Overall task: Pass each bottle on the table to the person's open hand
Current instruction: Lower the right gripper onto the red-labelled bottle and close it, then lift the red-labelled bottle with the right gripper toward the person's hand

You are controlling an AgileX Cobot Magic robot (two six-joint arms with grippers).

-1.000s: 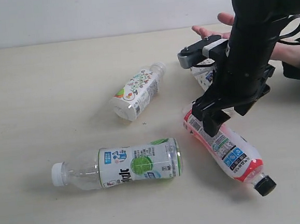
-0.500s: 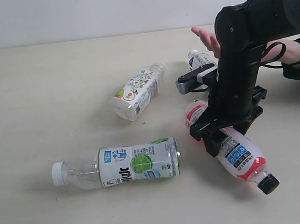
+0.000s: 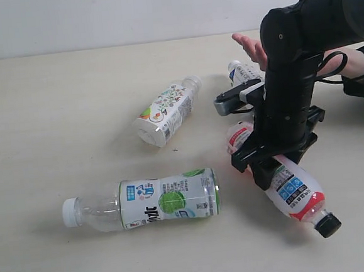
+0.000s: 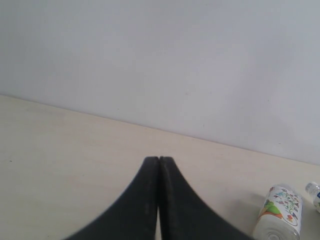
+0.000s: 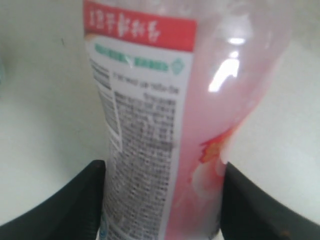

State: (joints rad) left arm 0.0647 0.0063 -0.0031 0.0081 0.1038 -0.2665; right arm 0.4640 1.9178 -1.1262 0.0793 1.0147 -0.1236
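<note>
Lowered since a second ago, your right gripper [image 3: 255,168] pinches the red-and-white clear plastic bottle [image 3: 293,190].
Your left gripper [image 4: 159,164] is pressed together above the cream bench [image 4: 60,145].

Exterior camera sits high off the tabletop's [image 3: 52,89] near edge, tilted down toward the far edge and the wall [image 3: 97,16], at mid-range. Left wrist camera is low, looking level past the left end effector [image 4: 159,162] to that far edge, and it shares the colourful-print bottle [image 4: 281,215] with the exterior shot. Right wrist camera is in very tight: the red-and-white bottle [image 5: 150,125] fills it between the right end effector [image 5: 162,170] fingers. The exterior shows that same bottle toward the right edge.
</note>
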